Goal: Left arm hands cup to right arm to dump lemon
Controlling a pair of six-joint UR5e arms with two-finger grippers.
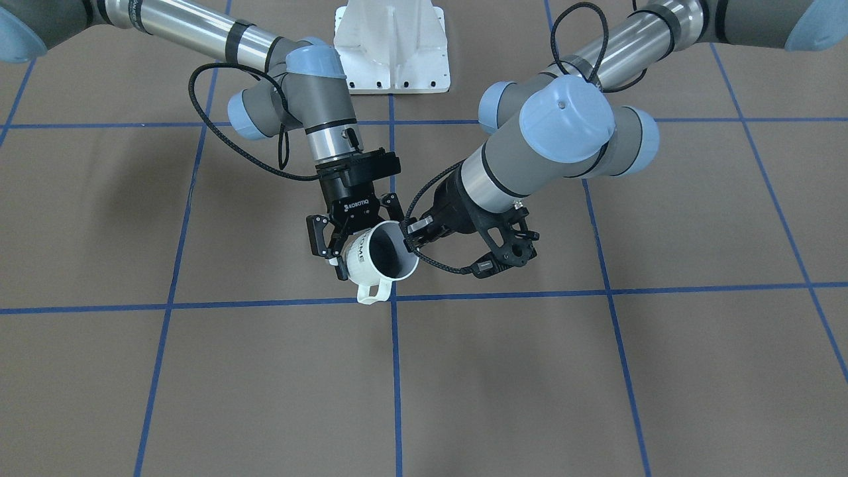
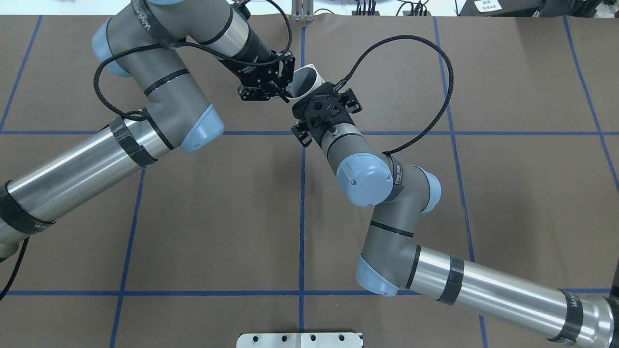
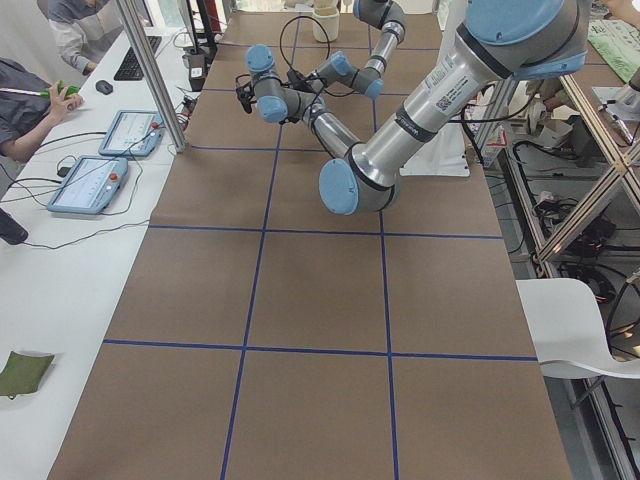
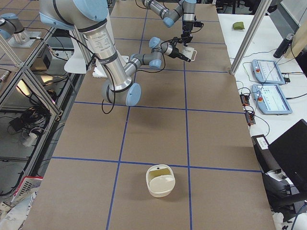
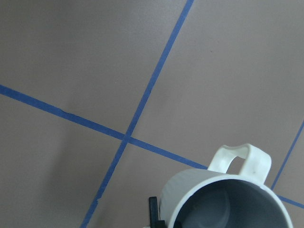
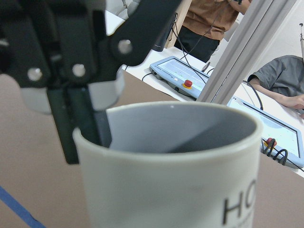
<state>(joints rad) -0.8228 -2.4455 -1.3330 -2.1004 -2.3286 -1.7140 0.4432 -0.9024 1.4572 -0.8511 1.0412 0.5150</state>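
Observation:
The off-white cup [image 1: 361, 255] hangs tilted above the table's middle, handle down, dark lettering on its side. My left gripper [image 1: 409, 240] is shut on its rim. In the right wrist view one of the left gripper's fingers [image 6: 85, 118] reaches inside the cup [image 6: 180, 180] and the other presses outside. My right gripper [image 1: 363, 237], marked ROBOTIQ, comes from above with its fingers spread wide on either side of the cup's body. The left wrist view shows the cup [image 5: 223, 199] with a grey inside. The lemon is out of view.
A cream bowl-like container [image 4: 159, 180] stands on the brown table towards its right end. The white robot base [image 1: 391, 46] sits at the table's edge. People and tablets [image 3: 100, 185] line the operators' side. A braided cable [image 2: 435, 72] loops above the right arm.

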